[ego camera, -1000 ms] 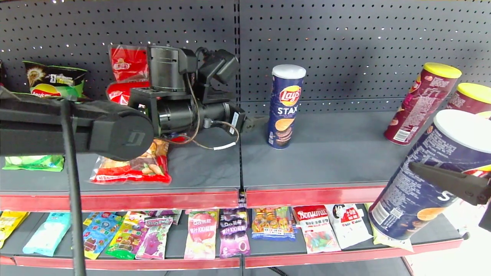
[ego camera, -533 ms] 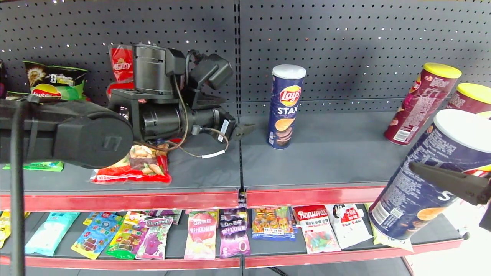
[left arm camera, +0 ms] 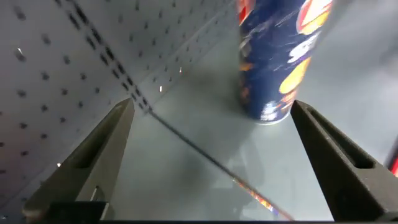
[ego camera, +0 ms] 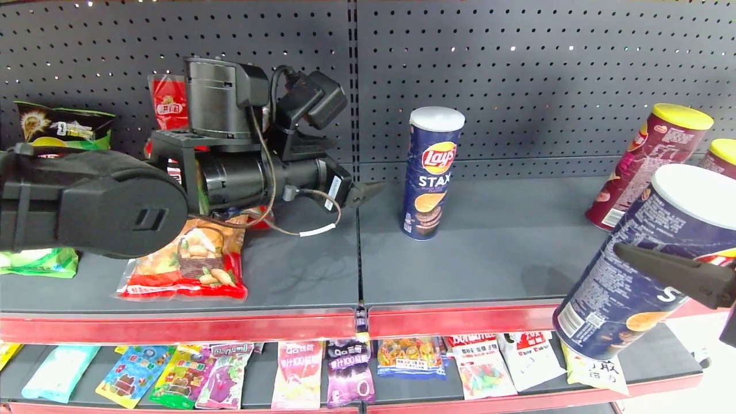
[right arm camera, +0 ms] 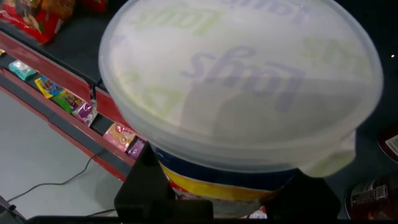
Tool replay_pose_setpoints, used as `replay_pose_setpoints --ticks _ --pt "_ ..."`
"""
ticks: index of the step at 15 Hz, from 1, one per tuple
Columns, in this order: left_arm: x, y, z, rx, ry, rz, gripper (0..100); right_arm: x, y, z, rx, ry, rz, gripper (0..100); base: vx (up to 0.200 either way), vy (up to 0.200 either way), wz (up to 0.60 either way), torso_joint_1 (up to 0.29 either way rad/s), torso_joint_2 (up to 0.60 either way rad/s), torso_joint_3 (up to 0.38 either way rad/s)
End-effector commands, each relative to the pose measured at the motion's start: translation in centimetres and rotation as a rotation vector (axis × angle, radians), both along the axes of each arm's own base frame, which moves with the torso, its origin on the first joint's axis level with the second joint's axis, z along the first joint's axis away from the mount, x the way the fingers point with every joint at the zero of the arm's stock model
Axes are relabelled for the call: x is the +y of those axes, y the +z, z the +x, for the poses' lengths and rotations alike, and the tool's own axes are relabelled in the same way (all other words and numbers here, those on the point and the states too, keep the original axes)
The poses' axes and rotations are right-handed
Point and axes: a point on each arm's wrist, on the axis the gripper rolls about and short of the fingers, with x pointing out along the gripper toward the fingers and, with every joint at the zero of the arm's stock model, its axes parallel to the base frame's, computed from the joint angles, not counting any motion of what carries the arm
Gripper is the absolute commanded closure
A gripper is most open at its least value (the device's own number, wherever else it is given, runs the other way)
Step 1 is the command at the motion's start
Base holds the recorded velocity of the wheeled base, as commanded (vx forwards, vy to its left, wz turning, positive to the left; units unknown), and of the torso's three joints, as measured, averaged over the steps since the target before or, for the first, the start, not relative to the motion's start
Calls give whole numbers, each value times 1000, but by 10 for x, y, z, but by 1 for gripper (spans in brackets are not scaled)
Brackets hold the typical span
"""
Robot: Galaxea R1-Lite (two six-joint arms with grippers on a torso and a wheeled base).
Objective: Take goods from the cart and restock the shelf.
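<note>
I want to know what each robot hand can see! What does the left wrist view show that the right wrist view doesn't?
Left wrist view: the open left gripper, with the standing chip can upright on the grey shelf ahead of it, untouched, and the pegboard wall.
Right wrist view: the white lid of the held chip can, clamped in the right gripper, plus candy packets lower down and the floor.
Both: a blue chip can and the grey shelf.
</note>
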Motion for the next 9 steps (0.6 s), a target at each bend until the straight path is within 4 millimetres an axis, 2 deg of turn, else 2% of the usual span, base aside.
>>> replay_pose_setpoints --ticks 1,5,9 --pt "1 0 0 0 1 3 0 0 0 0 1 1 0 100 0 0 0 0 0 0" --pt "-5 -1 8 -13 -14 0 0 1 -1 1 5 1 -2 100 0 0 0 0 0 0" --pt "-23 -12 20 -22 -103 -32 0 0 -1 0 2 1 -1 100 0 0 0 0 0 0"
